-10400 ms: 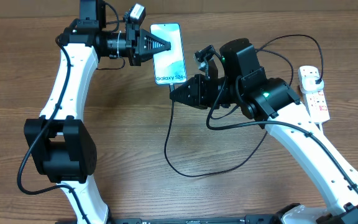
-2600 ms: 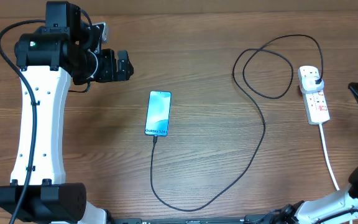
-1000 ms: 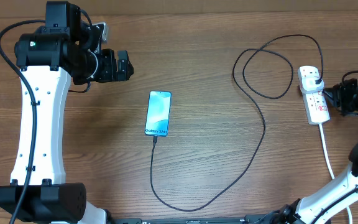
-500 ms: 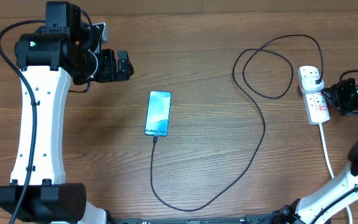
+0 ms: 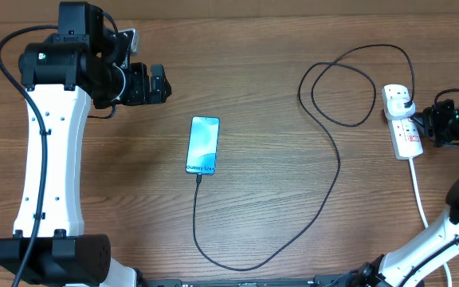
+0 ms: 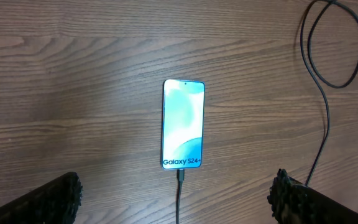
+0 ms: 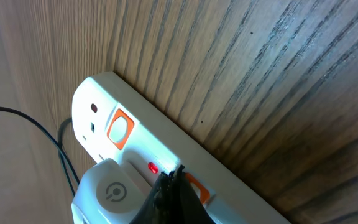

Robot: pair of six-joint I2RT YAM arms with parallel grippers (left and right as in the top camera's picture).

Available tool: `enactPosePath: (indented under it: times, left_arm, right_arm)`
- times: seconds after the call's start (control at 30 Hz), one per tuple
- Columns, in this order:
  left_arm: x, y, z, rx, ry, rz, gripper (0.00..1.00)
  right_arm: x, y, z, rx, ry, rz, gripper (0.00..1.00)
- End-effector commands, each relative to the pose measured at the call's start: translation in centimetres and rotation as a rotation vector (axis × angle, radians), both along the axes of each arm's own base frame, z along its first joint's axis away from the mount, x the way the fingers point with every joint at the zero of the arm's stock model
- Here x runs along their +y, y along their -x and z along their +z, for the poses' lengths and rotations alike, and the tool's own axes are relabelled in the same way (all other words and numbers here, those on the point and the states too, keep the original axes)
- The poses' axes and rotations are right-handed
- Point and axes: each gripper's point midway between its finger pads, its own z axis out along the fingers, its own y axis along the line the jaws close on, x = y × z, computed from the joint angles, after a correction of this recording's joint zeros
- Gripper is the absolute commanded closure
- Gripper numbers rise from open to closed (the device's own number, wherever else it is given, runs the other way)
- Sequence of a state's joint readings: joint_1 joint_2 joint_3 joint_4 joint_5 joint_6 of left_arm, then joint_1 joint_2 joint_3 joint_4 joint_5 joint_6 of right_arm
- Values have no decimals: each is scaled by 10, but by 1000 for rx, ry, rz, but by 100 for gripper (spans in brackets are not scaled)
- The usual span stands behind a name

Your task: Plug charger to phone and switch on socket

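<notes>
The phone (image 5: 203,145) lies face up mid-table, its screen lit (image 6: 183,123). The charger's thin black cable (image 5: 331,179) has its tip (image 6: 181,176) in the phone's near end. It loops across the table to its plug (image 5: 402,99) in the socket (image 5: 409,140), a white power strip at the right. My right gripper (image 5: 420,123) is shut. Its tips (image 7: 176,175) rest on an orange switch (image 7: 197,188) beside a lit red lamp (image 7: 152,168) and the white plug body (image 7: 107,190). My left gripper (image 5: 162,84) hangs open above and left of the phone, its fingers (image 6: 50,201) wide apart and holding nothing.
The strip's thick white cord (image 5: 421,209) runs toward the table's front edge on the right. A second orange switch (image 7: 120,129) sits at the strip's end. The cable forms a loop (image 5: 341,86) left of the strip. Bare wooden tabletop (image 5: 277,119) lies between phone and strip.
My right gripper has moved far right onto the strip. The left arm, the phone and the cable have also moved.
</notes>
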State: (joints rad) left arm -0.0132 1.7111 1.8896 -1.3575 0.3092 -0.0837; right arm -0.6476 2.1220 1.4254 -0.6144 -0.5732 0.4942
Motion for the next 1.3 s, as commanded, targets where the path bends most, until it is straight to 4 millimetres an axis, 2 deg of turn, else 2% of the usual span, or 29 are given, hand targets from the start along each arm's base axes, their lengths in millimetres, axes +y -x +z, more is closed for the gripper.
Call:
enactPosePath:
  times: [0.0,0.23,0.53,0.77,1.27]
  left_arm:
    - [0,-1,6,-18,-1,9,0]
    - [0,0,6,-17,-1,9,0]
    - [0,0,6,-17,-1,9,0]
    - [0,0,6,-17,-1,9,0]
    - [0,-1,6,-18,-1,9,0]
  right_arm:
    - [18,13,-40,107,-50,18,96]
    - [24,22,-56,158,-89,16,96]
    - [29,22,-55,161,-107,26,96]
    - [48,28,-55,202,-153,56,96]
    - [74,31,-60,253,-114,151,96]
